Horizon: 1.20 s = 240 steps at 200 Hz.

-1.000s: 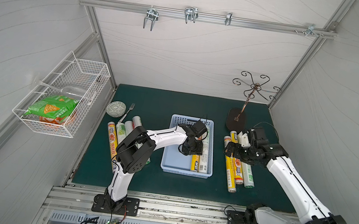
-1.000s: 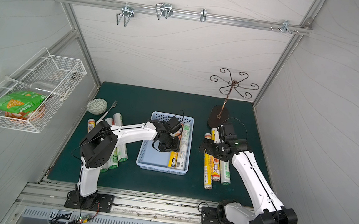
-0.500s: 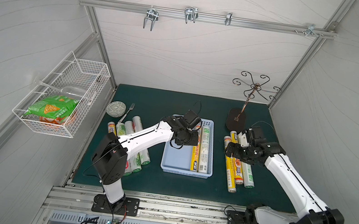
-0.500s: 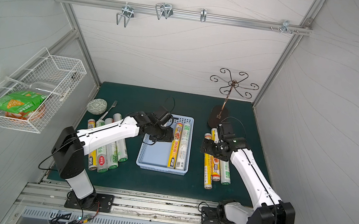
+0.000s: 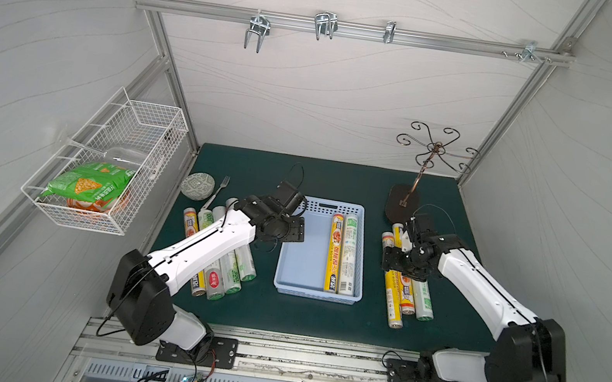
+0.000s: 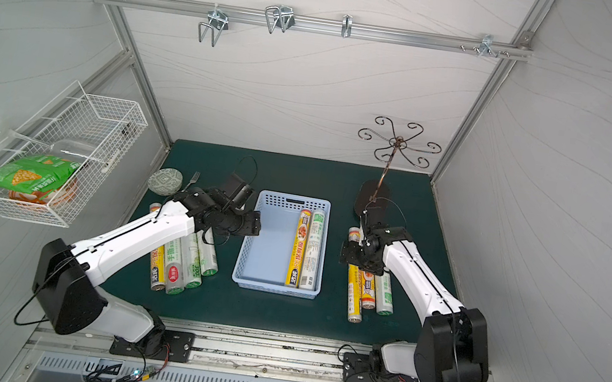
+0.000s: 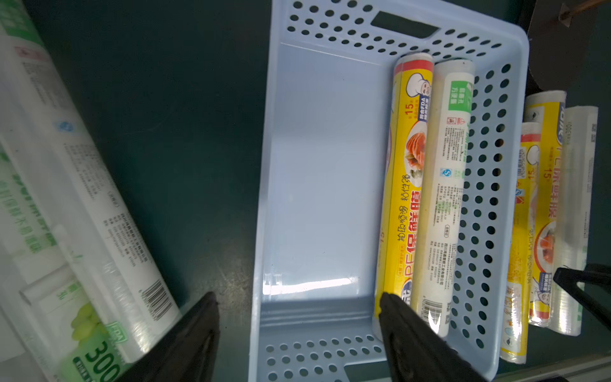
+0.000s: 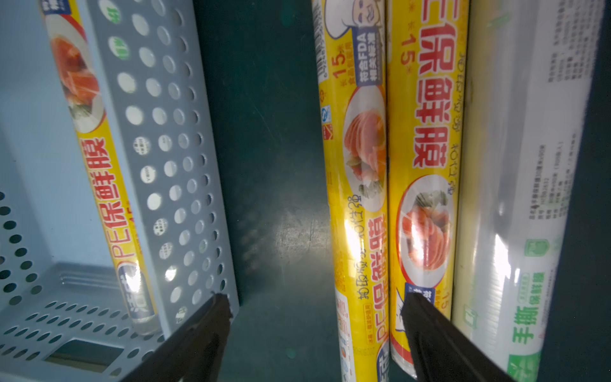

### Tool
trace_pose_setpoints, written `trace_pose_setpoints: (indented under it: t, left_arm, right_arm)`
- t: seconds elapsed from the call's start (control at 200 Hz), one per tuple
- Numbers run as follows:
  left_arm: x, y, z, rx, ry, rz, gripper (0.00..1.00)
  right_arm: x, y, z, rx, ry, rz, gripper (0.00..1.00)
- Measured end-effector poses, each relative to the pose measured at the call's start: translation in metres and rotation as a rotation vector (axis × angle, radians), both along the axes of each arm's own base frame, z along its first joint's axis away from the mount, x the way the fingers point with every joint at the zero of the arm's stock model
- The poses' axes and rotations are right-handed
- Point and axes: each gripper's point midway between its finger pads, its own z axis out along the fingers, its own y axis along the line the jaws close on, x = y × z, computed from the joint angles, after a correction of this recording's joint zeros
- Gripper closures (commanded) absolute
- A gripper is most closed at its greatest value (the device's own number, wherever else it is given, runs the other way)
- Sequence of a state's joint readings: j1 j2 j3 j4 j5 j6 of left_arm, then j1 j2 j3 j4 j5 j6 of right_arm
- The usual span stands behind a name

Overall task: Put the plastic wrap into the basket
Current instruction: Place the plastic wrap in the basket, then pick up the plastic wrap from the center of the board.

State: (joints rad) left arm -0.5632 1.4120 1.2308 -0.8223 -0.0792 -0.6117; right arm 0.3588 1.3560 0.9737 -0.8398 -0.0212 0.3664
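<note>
Plainly, the basket sits at the centre of the green bench in both top views, and two rolls of wrap already lie in it: a yellow roll and a white roll, touching side by side, lengthwise along its right wall. The left half of its floor is bare. More wrap lies on the bench. A left group of several rolls sits left of the basket, partly under the left arm. A right group of two yellow rolls and one white-green roll sits right of the basket and apart from it. The left end effector hangs over the basket's left wall. In the left wrist view its fingers are spread wide with nothing between them but basket, one over the bench outside and one over the inside. The right end effector hangs over the upper part of the right group, also spread and holding nothing. In the right wrist view one of its fingers overlaps a yellow roll and the other the basket's outer wall; I cannot tell whether either touches. At the upper left of the bench are a bowl and a fork, and at the upper right is a metal stand. A wire basket on the left wall holds a green bag.
</note>
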Motion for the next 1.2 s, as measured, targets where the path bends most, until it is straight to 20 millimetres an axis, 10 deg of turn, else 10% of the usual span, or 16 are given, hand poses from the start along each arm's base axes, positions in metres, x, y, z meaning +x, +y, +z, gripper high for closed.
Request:
trace_pose_setpoints:
  t: [0.38, 1.201]
  left_arm:
    - [-0.008, 0.059, 0.028, 0.025, -0.081, 0.112, 0.01]
    - [-0.025, 0.073, 0.046, 0.021, -0.115, 0.11, 0.01]
  right_arm:
    - [-0.002, 0.003, -0.025, -0.084, 0.056, 0.037, 0.15]
    - [0.001, 0.006, -0.05, -0.149, 0.097, 0.061, 0.22]
